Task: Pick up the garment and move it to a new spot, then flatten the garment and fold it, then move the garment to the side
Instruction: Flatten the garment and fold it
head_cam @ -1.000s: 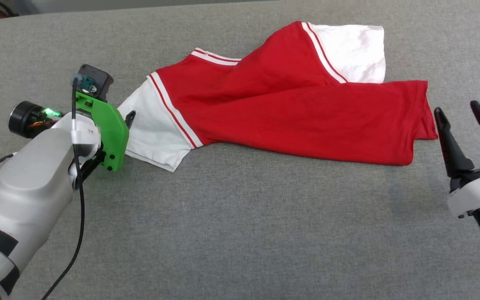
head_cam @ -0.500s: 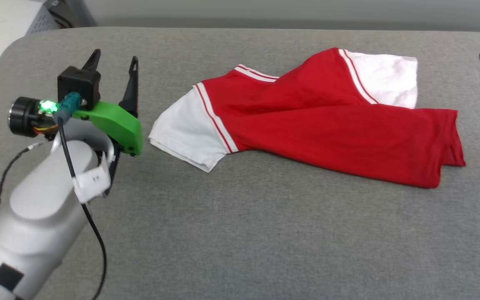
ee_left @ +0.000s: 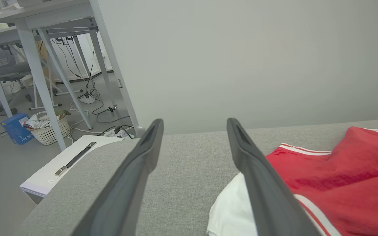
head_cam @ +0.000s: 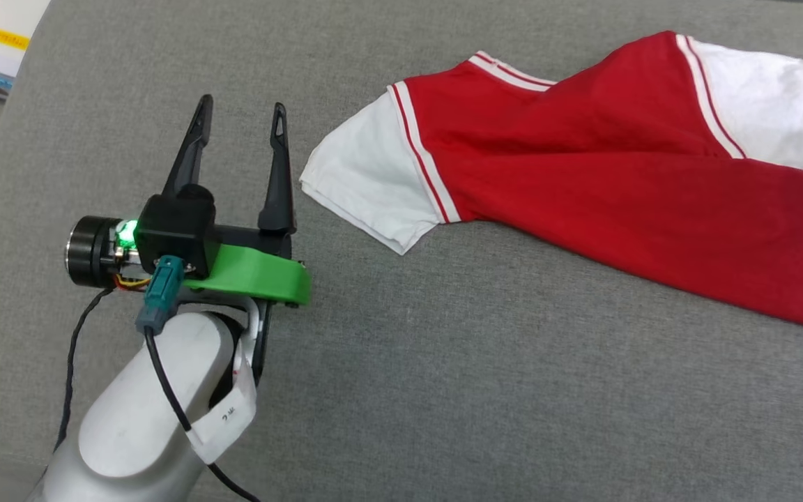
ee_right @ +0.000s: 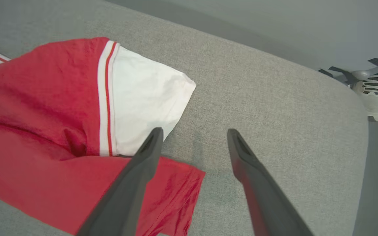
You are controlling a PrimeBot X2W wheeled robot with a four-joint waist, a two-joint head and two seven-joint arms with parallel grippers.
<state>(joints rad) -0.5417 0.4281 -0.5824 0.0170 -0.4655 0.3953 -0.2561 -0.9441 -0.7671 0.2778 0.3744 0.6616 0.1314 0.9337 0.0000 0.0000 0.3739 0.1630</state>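
Garment (head_cam: pixel 583 188) is lying crumpled and twisted on the grey padded surface (head_cam: pixel 443 390), red body bunching in diagonal folds and running off the head view's right edge, with no print showing on the side facing up. One white sleeve (head_cam: pixel 366 174) with red-and-white stripe trim is pointing toward the left gripper (head_cam: pixel 241 104), and the other white sleeve (head_cam: pixel 764 104) is sitting at the far end. Left gripper is hovering just beside the near sleeve, fingers spread apart and gripping nothing; the head view is showing a strip of grey between the nearer finger (head_cam: pixel 277 167) and the sleeve edge. The fingertips are not touching the surface. A green bracket (head_cam: pixel 255 275) is sitting behind the fingers, and a green light (head_cam: pixel 125 229) is glowing on the wrist. Right gripper (ee_right: pixel 194 131) is also holding its fingers apart and empty, hanging over the bare grey by the far sleeve and the red hem corner (ee_right: pixel 179 186); height over the cloth is unclear. Off the surface, the left wrist view is showing a white desk frame (ee_left: pixel 44 65), a wicker basket (ee_left: pixel 49 129) and a blue box (ee_left: pixel 15 127) on the floor. The right wrist view is catching a striped shoe (ee_right: pixel 372 88) past the surface's rounded corner.
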